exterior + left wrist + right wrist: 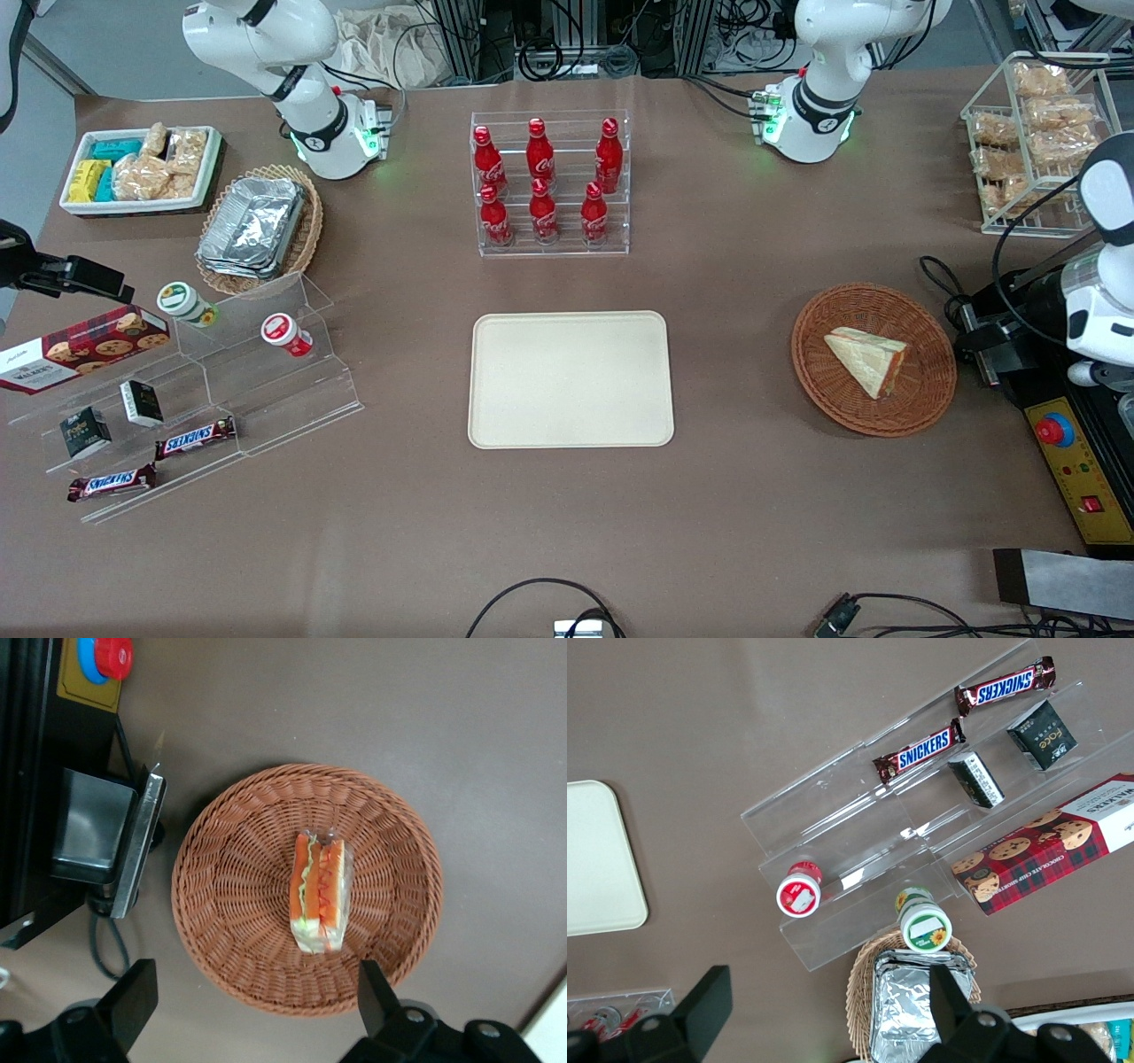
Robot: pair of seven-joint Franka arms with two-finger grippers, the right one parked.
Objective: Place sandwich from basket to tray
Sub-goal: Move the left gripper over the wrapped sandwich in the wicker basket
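Note:
The sandwich [868, 359] [319, 893], a wrapped wedge with an orange and green filling edge, lies in the round reddish-brown basket [824, 372] [230, 904] toward the working arm's end of the table. The cream tray [571, 379] lies flat at the table's middle with nothing on it. My left gripper [252, 1005] hangs well above the basket, open wide. Its two black fingers [133, 1001] stand over the basket's rim, apart from the sandwich and holding nothing.
A black control box with a red button [1054, 431] [112, 654] stands beside the basket. A rack of red bottles [549, 186] stands farther from the front camera than the tray. A clear stepped shelf of snacks [204, 390] and a foil-filled oval basket [257, 230] lie toward the parked arm's end.

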